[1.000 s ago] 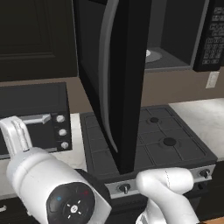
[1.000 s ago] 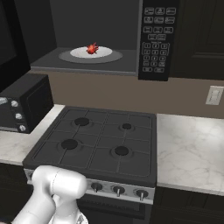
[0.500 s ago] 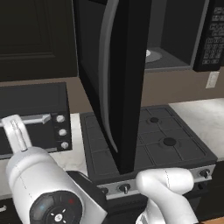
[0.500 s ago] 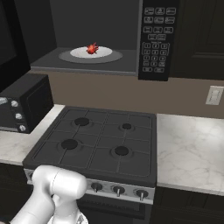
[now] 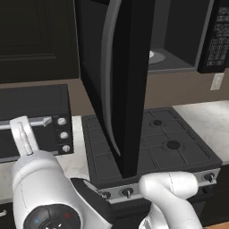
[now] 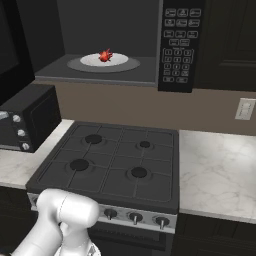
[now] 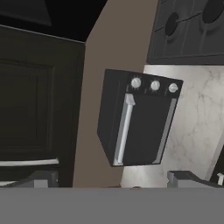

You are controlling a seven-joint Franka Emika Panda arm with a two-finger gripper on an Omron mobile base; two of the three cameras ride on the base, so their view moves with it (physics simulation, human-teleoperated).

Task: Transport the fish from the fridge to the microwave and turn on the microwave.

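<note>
**Fish on the plate inside an open microwave, arm low and empty-handed**

Left base view: the large black microwave (image 5: 179, 40) hangs above the stove with its dark door (image 5: 120, 80) swung wide toward the camera, the curved grey vertical handle (image 5: 108, 76) running down its inner edge. Past the door's edge a sliver of the white round plate (image 5: 154, 55) shows in the cavity. Below sits the black four-burner gas stove (image 5: 165, 143); to its left, on the pale marbled counter (image 5: 205, 120), stands a smaller black toaster oven with three round knobs (image 5: 40, 116). The arm's white links crowd the foreground.

Right base view: the small red-orange fish (image 6: 105, 55) lies on the white plate (image 6: 120, 61) inside the microwave's grey cavity, left of the button keypad (image 6: 179, 45). The stove (image 6: 115, 160) lies directly beneath, the toaster oven (image 6: 25, 117) at its left, and a white wall outlet (image 6: 245, 108) above the marbled counter (image 6: 215, 170) at right.

Hand view: the two-finger gripper (image 7: 118, 180) has its dark tips spread far apart at the frame's bottom, nothing between them. Ahead, rolled on its side, is the toaster oven (image 7: 138, 122) with a pale bar handle, against the brown wall, beside a dark panelled cabinet door (image 7: 35, 100).
</note>
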